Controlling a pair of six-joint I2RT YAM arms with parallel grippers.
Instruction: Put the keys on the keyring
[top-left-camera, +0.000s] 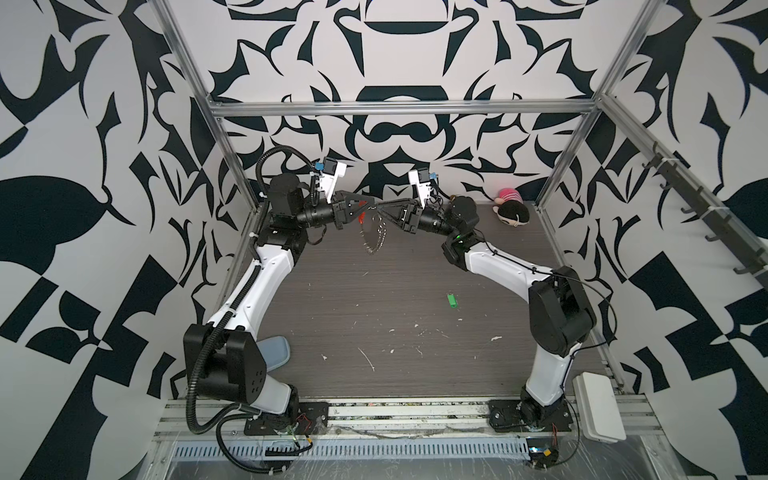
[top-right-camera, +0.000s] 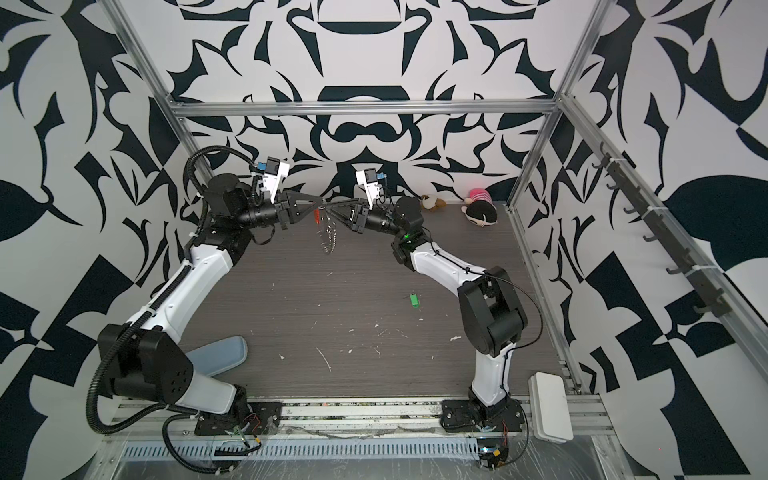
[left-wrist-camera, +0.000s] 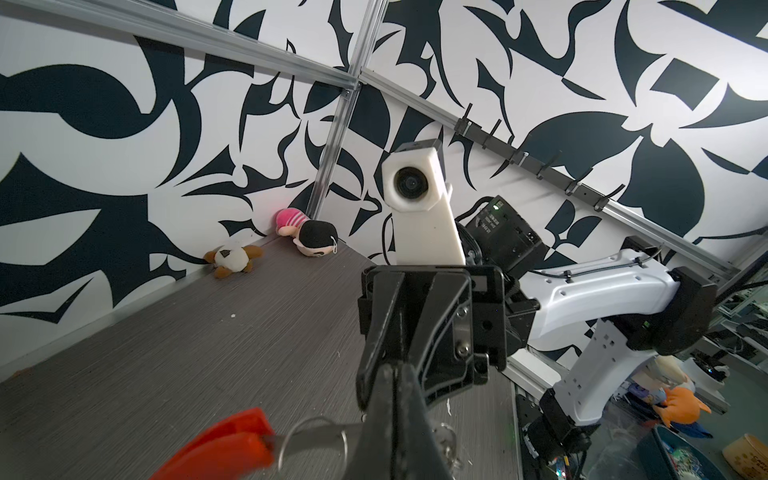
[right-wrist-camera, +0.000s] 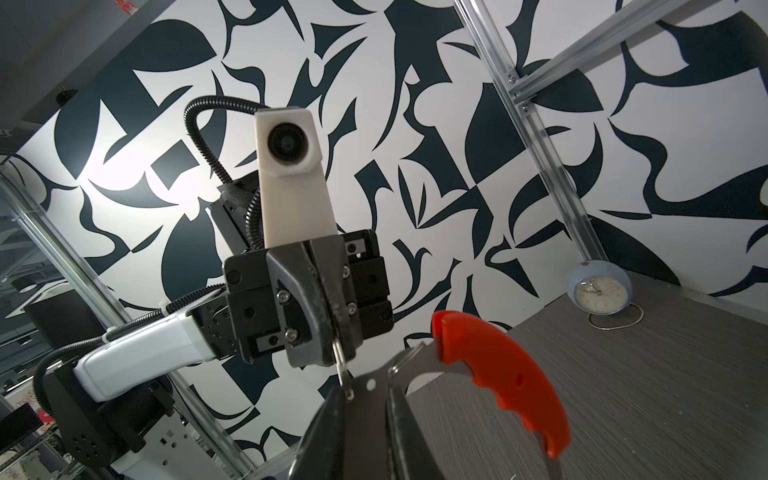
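The keyring (top-left-camera: 374, 235) (top-right-camera: 329, 237) hangs in the air over the back of the table, its small silver rings dangling below a red-orange piece (top-left-camera: 362, 217) (right-wrist-camera: 498, 374) (left-wrist-camera: 224, 444). Both grippers meet at its top. My left gripper (top-left-camera: 375, 206) (left-wrist-camera: 394, 370) (right-wrist-camera: 332, 353) is shut on one small silver ring of it. My right gripper (top-left-camera: 383, 210) (right-wrist-camera: 363, 399) is closing on the flat metal end of the loop, which sits between its fingers (right-wrist-camera: 328, 424). The keys, a green tag (top-left-camera: 451, 301) (top-right-camera: 414, 301), lie alone on the table at mid right.
Two plush toys (top-left-camera: 513, 210) (top-right-camera: 432, 203) lie at the back right corner. A pale blue flat item (top-left-camera: 274, 353) sits by the left arm's base, a white box (top-left-camera: 598, 411) by the right arm's base. A small clock (right-wrist-camera: 598, 291) stands near the wall.
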